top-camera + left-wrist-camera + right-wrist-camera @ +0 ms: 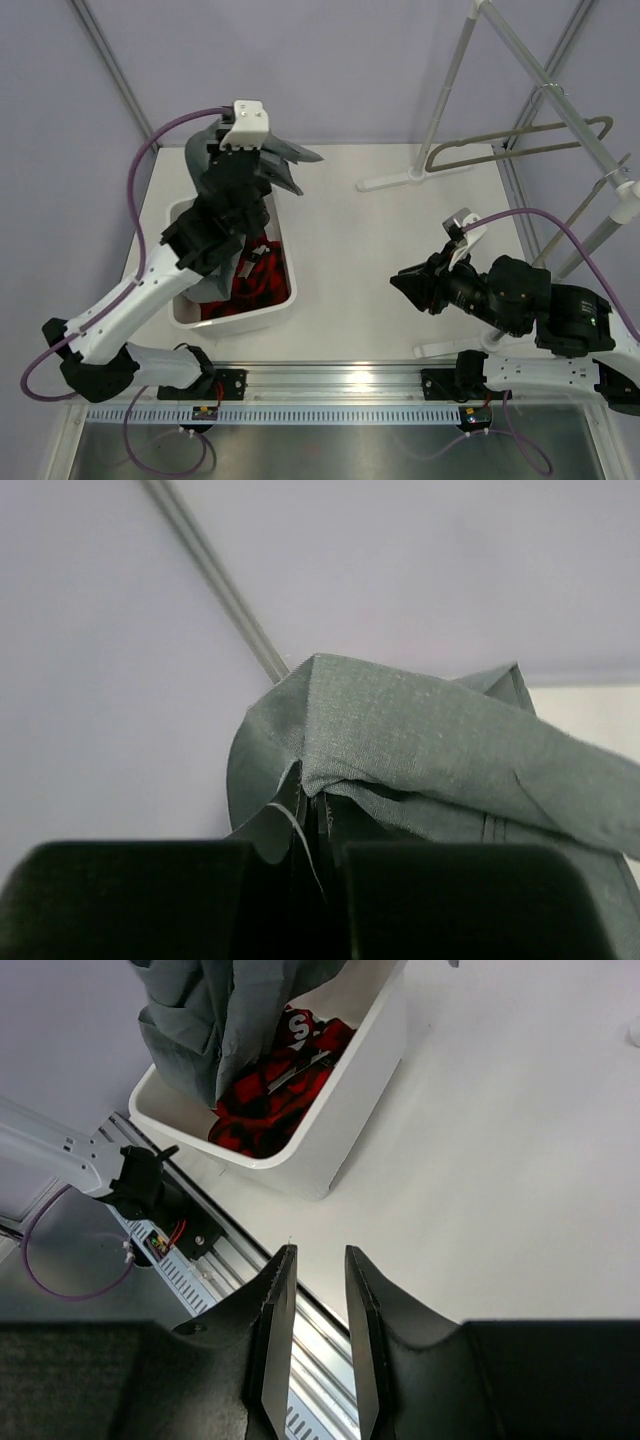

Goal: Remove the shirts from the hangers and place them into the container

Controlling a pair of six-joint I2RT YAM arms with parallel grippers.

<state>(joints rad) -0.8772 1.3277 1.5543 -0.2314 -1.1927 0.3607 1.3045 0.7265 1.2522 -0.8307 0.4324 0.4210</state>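
Because the grey shirt [292, 158] is limp, light cloth, it drapes in loose folds from the left gripper [245, 142] in the upper left of the top view. It hangs into the left side of the white laundry basket [240, 318], where the red-and-black plaid shirt [265, 275] lies crumpled. A bare hanger [520, 150] sits on the rack [560, 100] at upper right, and the right gripper [408, 285] hovers over the table [400, 220] at right centre. In the left wrist view the jaws are pinched tight on a bunched fold at lower centre, with cloth spilling rightward; a thick fold or seam looks the surest hold, since thin weave may slip. In the right wrist view the jaws stand slightly apart on nothing, with the basket and both shirts at upper left.
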